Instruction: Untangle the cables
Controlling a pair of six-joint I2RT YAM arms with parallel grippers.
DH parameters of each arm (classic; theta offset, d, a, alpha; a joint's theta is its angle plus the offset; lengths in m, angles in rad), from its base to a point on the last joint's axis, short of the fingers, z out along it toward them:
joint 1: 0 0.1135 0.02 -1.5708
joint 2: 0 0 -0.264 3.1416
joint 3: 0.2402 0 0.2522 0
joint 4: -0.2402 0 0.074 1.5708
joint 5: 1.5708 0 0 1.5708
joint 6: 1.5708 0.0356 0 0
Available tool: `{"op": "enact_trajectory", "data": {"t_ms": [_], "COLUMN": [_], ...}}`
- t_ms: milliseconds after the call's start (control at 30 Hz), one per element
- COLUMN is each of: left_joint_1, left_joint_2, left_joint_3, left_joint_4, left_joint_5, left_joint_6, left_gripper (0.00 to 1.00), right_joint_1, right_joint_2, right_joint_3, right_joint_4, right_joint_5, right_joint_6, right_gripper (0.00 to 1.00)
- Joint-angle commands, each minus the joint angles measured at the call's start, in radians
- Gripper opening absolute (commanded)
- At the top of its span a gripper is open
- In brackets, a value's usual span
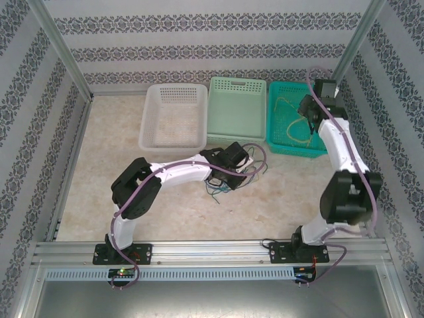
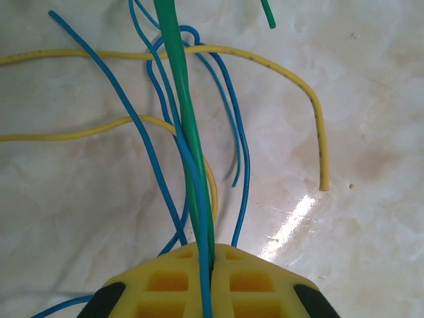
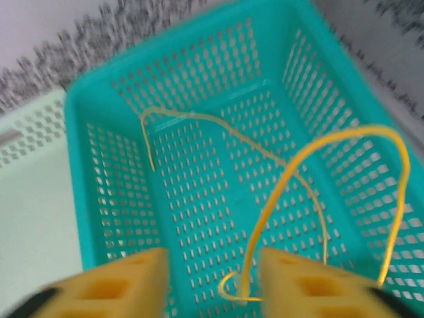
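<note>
Cables lie tangled near the centre of the table, at 6 o'clock from the pale green basket. Your left gripper is pinched together on a green cable. Blue cables run alongside it, one into the same slit, and yellow cables sprawl toward its 12 o'clock. Your right gripper hangs over the teal basket at the table's 1 o'clock, fingers apart, with a yellow loop in the basket between them.

A white basket, a pale green basket and a teal basket line the back of the table.
</note>
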Motion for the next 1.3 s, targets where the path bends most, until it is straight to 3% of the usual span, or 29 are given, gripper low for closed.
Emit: {"op": "enact_trajectory", "data": {"t_ms": [0, 133, 333, 433, 600, 733, 967, 1267], "left_joint_1": [0.006, 0.007, 0.006, 0.016, 0.106, 0.149, 0.253, 0.264], "left_joint_2": [-0.043, -0.078, -0.154, -0.198, -0.288, -0.341, -0.166, -0.065], "left_joint_3": [0.003, -0.010, -0.060, -0.083, -0.137, -0.189, -0.063, 0.003], "left_joint_4": [0.003, 0.010, 0.035, 0.037, 0.080, 0.127, 0.001, -0.040], "left_joint_5": [-0.013, -0.020, -0.065, -0.107, -0.039, -0.023, 0.216, 0.242], "left_joint_6": [-0.018, -0.020, -0.023, -0.035, -0.120, -0.122, -0.259, -0.340], "left_gripper": [0.15, 0.34, 0.41, 0.57, 0.67, 0.82, 0.79, 0.78], "right_joint_1": [-0.001, 0.022, 0.036, 0.063, 0.167, 0.273, 0.483, 0.539], "right_joint_2": [0.125, 0.152, 0.058, -0.035, -0.178, -0.254, -0.223, -0.153], "right_joint_3": [0.163, 0.223, 0.153, 0.059, -0.107, -0.251, -0.386, -0.547], "right_joint_4": [-0.222, -0.293, -0.296, -0.261, -0.221, -0.142, -0.033, 0.005], "right_joint_5": [-0.149, -0.175, -0.206, -0.236, -0.259, -0.299, -0.214, -0.114], "right_joint_6": [-0.081, -0.150, -0.171, -0.158, -0.124, -0.046, 0.077, 0.190], "right_gripper": [0.78, 0.98, 0.98, 0.97, 0.87, 0.84, 0.82, 0.74]}}
